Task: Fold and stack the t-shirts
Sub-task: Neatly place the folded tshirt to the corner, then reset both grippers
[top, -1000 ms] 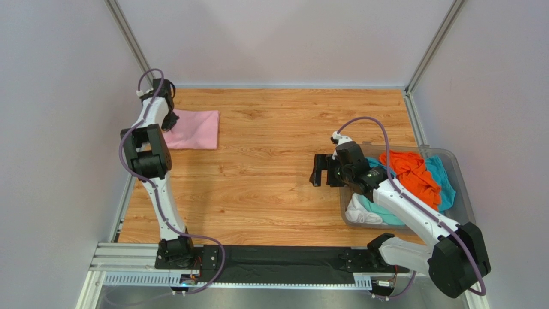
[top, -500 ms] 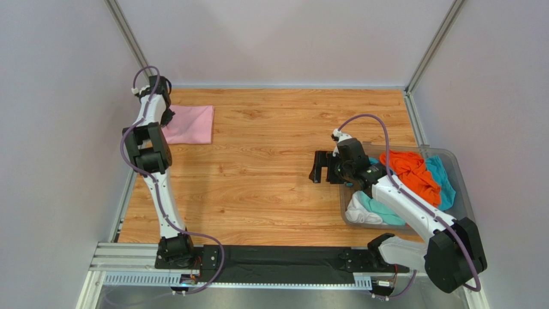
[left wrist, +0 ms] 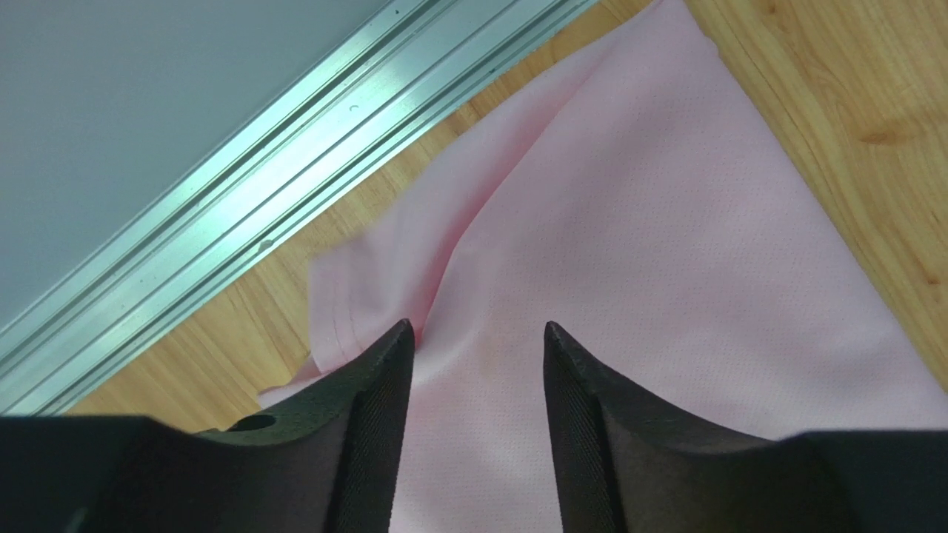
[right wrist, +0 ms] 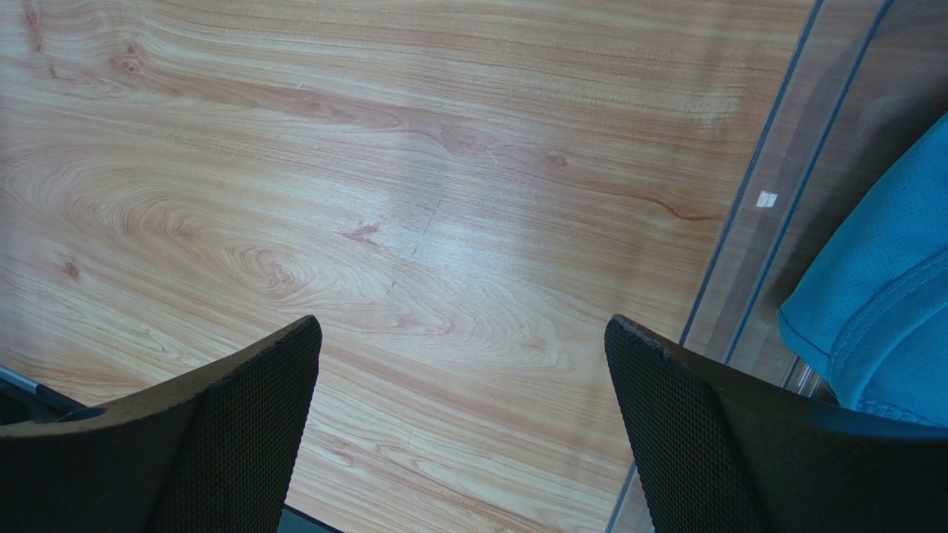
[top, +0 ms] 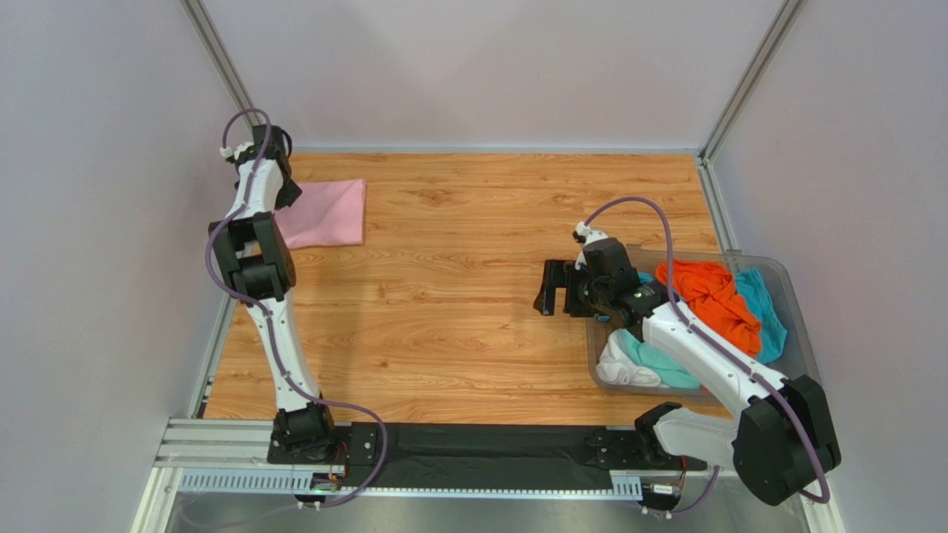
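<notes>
While the left jaws hover half open over a raised crease of the folded light pink cloth t-shirt (top: 328, 213) at the wooden table's (top: 479, 211) ten o'clock corner, the right jaws hang wide open above bare wood. At four o'clock, a clear plastic bin (top: 779, 264) holds crumpled orange (top: 707, 294), teal (top: 766, 305) and white (top: 623, 369) t-shirts.

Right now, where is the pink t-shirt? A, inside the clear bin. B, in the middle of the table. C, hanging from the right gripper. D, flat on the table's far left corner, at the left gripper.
D: the pink t-shirt lies on the table in its far left corner, with the left gripper right over its edge.
</notes>
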Controlling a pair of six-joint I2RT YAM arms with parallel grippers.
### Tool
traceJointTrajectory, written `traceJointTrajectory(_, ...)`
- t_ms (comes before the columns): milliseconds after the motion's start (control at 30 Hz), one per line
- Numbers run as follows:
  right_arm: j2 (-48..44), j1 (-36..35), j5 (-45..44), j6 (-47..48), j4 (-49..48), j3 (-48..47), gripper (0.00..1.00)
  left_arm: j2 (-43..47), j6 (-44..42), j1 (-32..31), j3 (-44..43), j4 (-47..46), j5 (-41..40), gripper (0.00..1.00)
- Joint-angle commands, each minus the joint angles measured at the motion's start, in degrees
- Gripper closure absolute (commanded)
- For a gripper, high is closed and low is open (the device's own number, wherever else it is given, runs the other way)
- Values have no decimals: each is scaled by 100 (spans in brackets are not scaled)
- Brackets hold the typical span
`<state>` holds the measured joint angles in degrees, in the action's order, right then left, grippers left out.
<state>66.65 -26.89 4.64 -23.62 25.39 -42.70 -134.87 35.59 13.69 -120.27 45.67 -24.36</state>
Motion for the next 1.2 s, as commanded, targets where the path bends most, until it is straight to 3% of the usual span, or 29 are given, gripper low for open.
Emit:
traceJointTrajectory(0, -82, 88, -183, 68, 98, -98, 0, 715, 123, 54, 117, 47, 1, 32)
traceJointTrajectory(100, -222, 88, -183, 94, 177, -133, 0, 1101, 132, 37, 328, 56, 124, 19)
traceJointTrajectory(167, -328, 79, -227, 103, 212, -142, 0, 1304, 89, -24, 600, -31, 151, 16)
traceJointTrajectory(200, -398, 88, -236, 112, 238, -151, 0, 1375, 62, -68, 662, -32, 212, 6)
traceJointTrajectory(467, -934, 97, -183, 68, 511, -99, 0, 2078, 36, -858, 1672, -243, 230, 2)
traceJointTrajectory(767, -1891, 88, -368, -353, 897, 279, 0, 3791, 54, -2061, 3351, -524, 450, 1)
traceJointTrajectory(1167, -2868, 88, -421, -697, 1206, 798, 0, 7701, 537, -4032, 6936, -857, 730, 0)
